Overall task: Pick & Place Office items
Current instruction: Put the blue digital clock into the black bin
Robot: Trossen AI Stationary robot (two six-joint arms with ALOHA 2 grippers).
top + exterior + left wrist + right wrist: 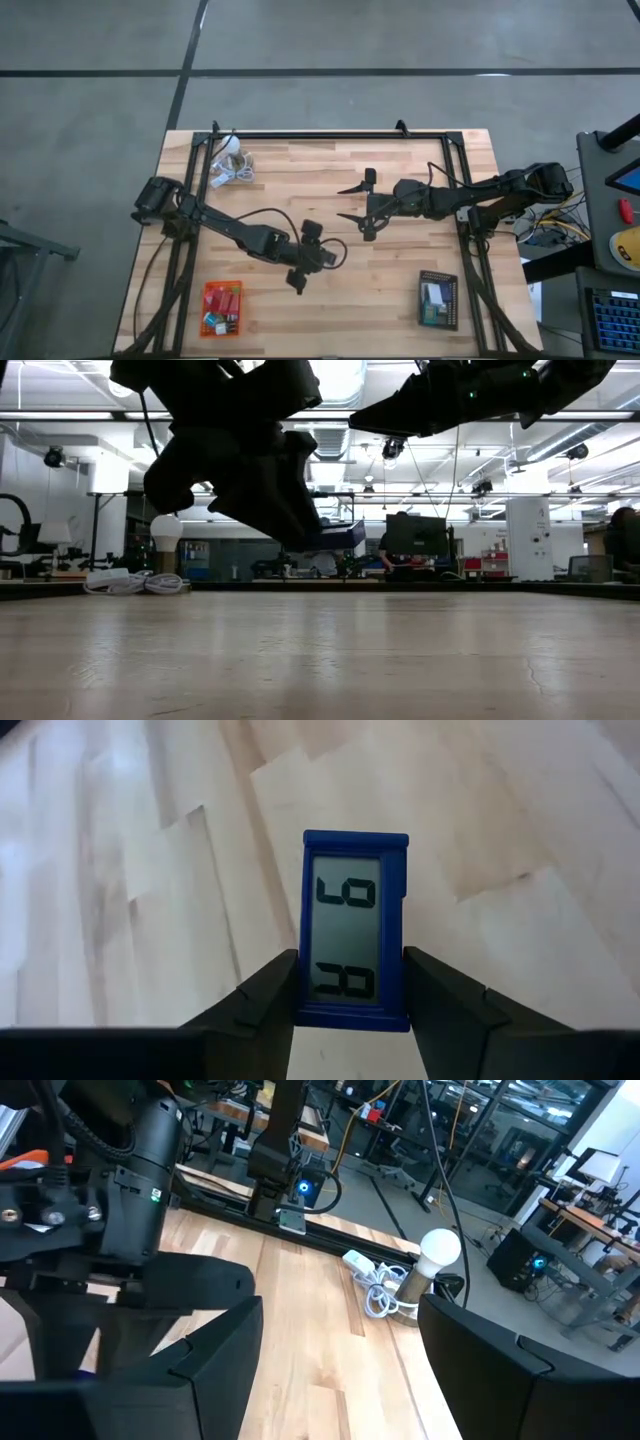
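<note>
A navy rectangular item with a grey digit display (355, 910) sits between the fingers of my left gripper (352, 970). That gripper hovers above the table's near middle (298, 278). In the low view the item (338, 537) sticks out past the dark fingers, clear of the wood. More small red, pink and teal items lie in the orange tray (222, 308). Others lie in the black tray (438, 300). My right gripper (342, 203) is open over the table's middle and touches nothing; its fingers spread wide in its wrist view (340, 1370). My left gripper pinches the navy item by its two long sides, near the end closest to the wrist (306, 988). One finger (265, 1005) presses each side. The fingers come slanting down from above and lie along the item. It is lifted clear of the table, display facing the wrist camera.
A white bulb with a coiled white cord (232, 162) stands at the far left corner, seen also in the right wrist view (437, 1255). A black frame (330, 134) runs along the far edge and both sides. Bare wood (380, 280) lies between the two trays.
</note>
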